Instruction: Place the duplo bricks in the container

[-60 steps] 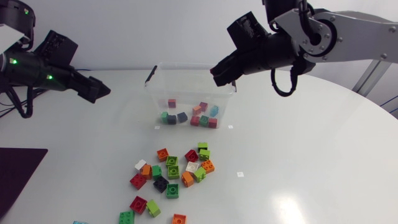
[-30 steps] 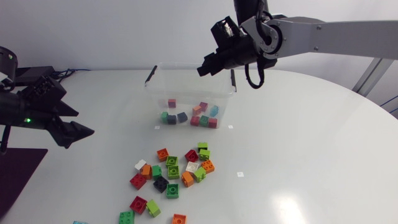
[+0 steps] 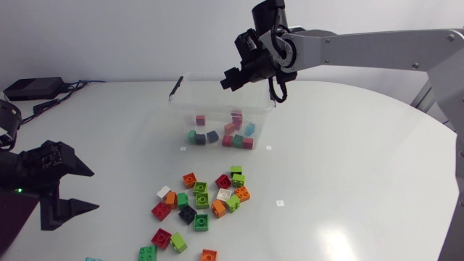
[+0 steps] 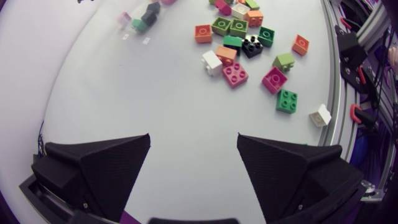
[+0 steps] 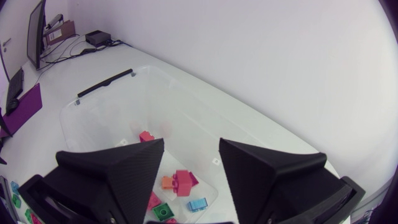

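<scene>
The clear plastic container (image 3: 181,109) stands at the back middle of the table with several bricks in it. My right gripper (image 3: 230,78) hangs over its far rim, open, with nothing between its fingers. In the right wrist view this gripper (image 5: 191,144) looks down into the container (image 5: 93,118), where a pink brick (image 5: 182,180) shows below the gap. Several loose duplo bricks (image 3: 203,199) lie in a heap at the front middle. My left gripper (image 3: 81,188) is open and empty at the front left, pointing at the heap (image 4: 239,37), a good way short of it (image 4: 193,140).
A dark purple mat (image 3: 14,217) lies at the front left edge under my left arm. A black box with cables (image 3: 29,88) sits at the back left. A white brick (image 4: 321,115) lies close to the table's front edge.
My right gripper moved left over the container and opened from shut. My left arm swung from the back left down to the front left, staying open.
</scene>
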Available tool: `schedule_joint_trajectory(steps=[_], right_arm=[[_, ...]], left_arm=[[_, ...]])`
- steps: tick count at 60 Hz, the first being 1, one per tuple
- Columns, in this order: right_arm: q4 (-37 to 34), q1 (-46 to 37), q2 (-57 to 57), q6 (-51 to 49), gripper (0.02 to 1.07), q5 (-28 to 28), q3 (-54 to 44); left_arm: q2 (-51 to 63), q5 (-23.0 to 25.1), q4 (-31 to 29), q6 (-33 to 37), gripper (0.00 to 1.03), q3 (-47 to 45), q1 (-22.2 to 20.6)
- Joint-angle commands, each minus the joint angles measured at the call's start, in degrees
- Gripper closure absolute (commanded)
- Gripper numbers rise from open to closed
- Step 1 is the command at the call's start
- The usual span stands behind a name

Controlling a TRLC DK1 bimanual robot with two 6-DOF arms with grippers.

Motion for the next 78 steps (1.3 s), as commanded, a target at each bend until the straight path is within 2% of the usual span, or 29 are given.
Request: schedule_joint_trajectory(steps=[1,16,42,54,78], right_arm=[[-0.1,0.2,-0.1,1.2,0.08,0.7,0.3],[-0.8,0.3,-4.1,-0.4,0.07,-0.5,-4.8],[-0.2,-0.4,-7.6,-2.3,0.07,-2.2,-11.7],[0.0,-0.6,-7.4,-2.6,0.07,-2.5,-11.9],[-0.1,-1.0,-7.7,-3.1,0.07,-3.2,-12.7]], left_arm=[[-1.1,-0.6,-2.5,5.7,0.06,-2.5,-0.1],[-0.7,-7.4,-3.9,10.2,0.07,-6.9,-4.0],[6.9,-15.0,-6.7,10.0,0.07,-7.2,-12.2],[9.4,-17.2,-8.1,10.0,0.07,-8.7,-13.6],[11.5,-17.2,-6.9,8.5,0.1,-13.2,-16.5]])
